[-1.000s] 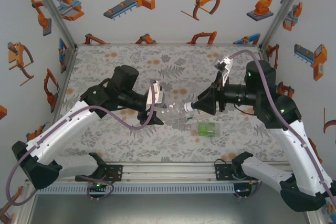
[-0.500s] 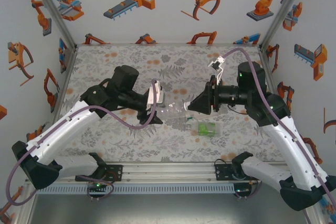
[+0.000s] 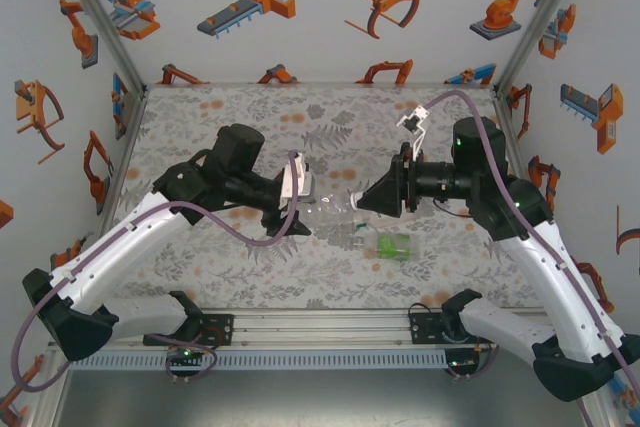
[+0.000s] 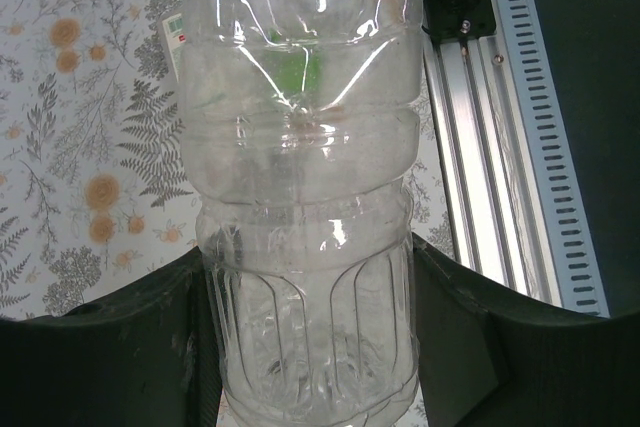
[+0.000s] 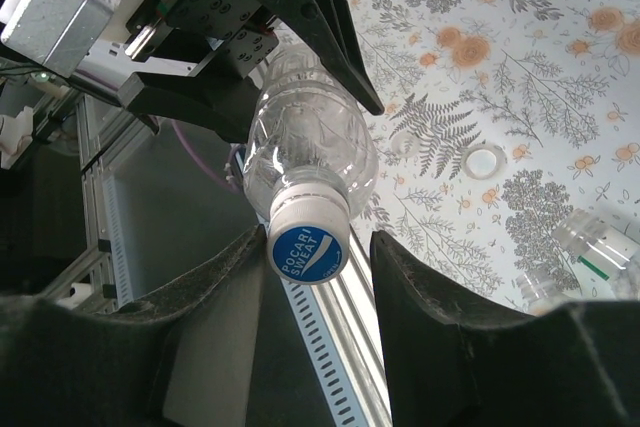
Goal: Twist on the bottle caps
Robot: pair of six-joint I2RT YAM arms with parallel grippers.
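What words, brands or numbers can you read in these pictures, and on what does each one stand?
"POCARI SWEAT": on the blue top of the cap, which sits on the clear bottle.
The white label on the table beyond that bottle: too small to read.

I work in what looks like a robot lab cell: white walls (image 3: 320,47) printed with orange robot-arm cartoons, an aluminium rail (image 3: 320,332) along the near edge of my worktop (image 3: 230,107).

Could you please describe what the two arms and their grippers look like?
Both the left arm and right arm have white shells, black joints and a purple cable. The left gripper and right gripper have black, tapered fingers.
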